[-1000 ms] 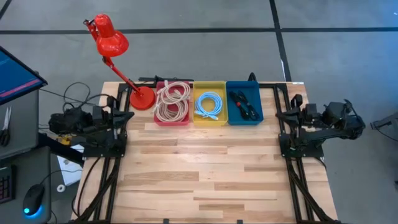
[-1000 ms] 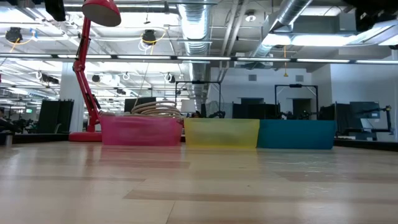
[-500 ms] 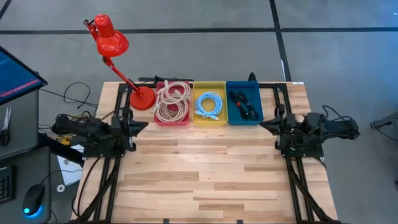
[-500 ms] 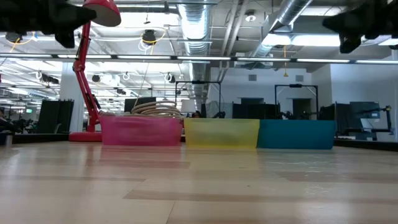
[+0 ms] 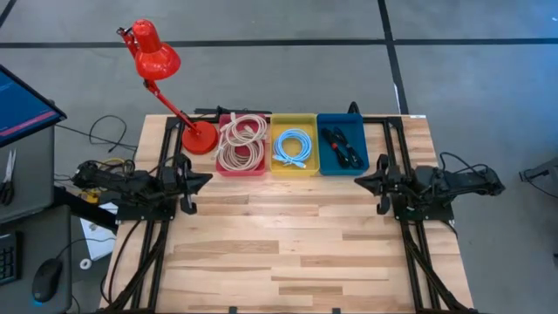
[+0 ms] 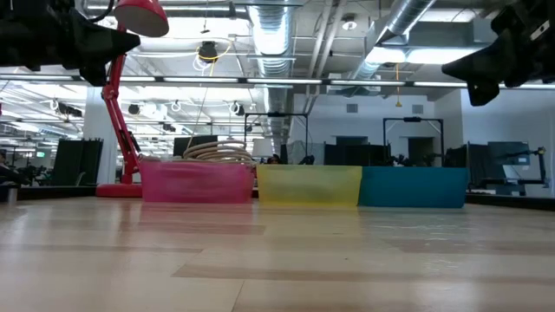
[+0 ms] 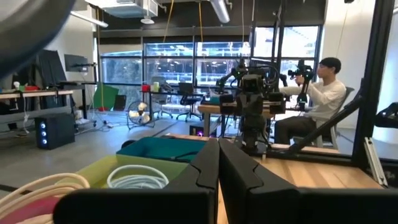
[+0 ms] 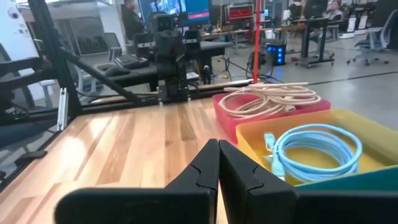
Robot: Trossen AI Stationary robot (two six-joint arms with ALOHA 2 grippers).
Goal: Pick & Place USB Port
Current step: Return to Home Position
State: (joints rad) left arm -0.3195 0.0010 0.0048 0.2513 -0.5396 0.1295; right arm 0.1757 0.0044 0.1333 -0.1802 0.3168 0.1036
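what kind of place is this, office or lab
Most likely a robotics lab in an open industrial hall: bare ducts run overhead, the left gripper and right gripper hang at either side of a wooden table, and a seated person is at another bench behind.

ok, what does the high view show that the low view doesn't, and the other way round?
High only: the light blue cable in the yellow bin and black cables in the blue bin. Low only: the room behind, with ceiling ducts. Both: red lamp, three bins in a row, brown cables heaped in the red bin, and the left gripper and right gripper at the two sides of the table, apart from the bins.
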